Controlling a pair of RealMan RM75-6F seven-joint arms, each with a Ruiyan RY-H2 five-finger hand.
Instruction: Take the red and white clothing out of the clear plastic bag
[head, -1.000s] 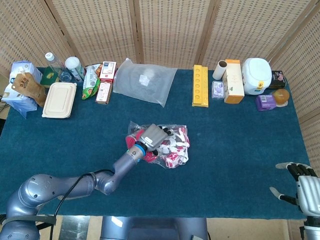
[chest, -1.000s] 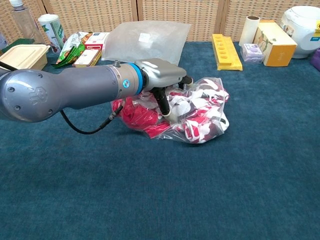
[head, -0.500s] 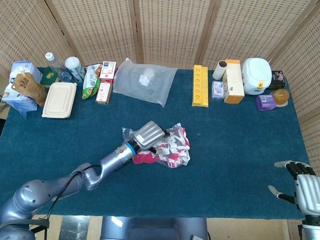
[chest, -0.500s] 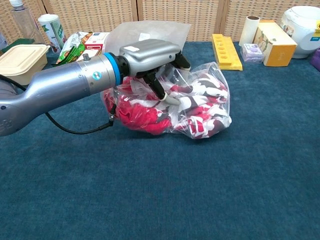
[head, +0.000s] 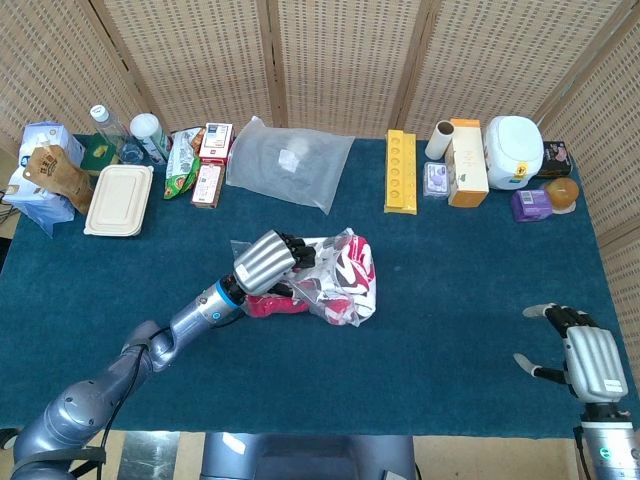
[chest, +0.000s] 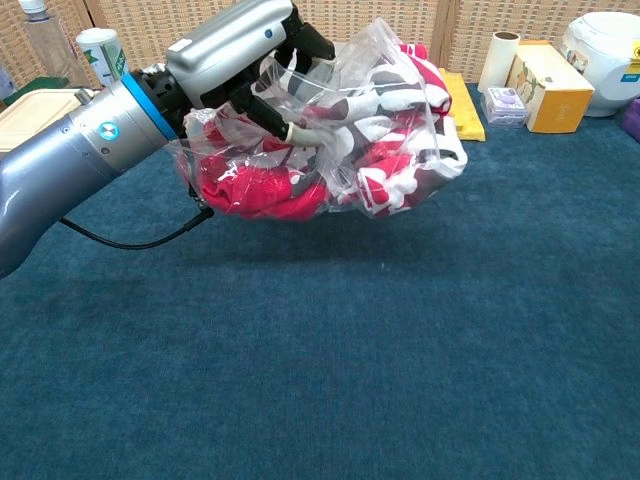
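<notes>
My left hand (head: 266, 262) (chest: 240, 50) grips the clear plastic bag (head: 330, 280) (chest: 340, 130) and holds it lifted off the blue table (head: 450, 300). The red and white clothing (head: 350, 275) (chest: 385, 140) is bunched inside the bag, red at the left end and red and white at the right. The bag's shadow falls on the cloth beneath it in the chest view. My right hand (head: 585, 355) hangs at the table's near right corner with its fingers spread and nothing in it; the chest view does not show it.
Along the back edge stand a flat frosted bag (head: 290, 160), a yellow tray (head: 401, 172), boxes (head: 466, 165), a white appliance (head: 513, 150), snack packs (head: 200, 160), a lunch box (head: 119, 200) and bottles (head: 125, 135).
My left hand has raised the bag of clothing off the table and drawn it slightly left. My right hand has moved a little to the left.
</notes>
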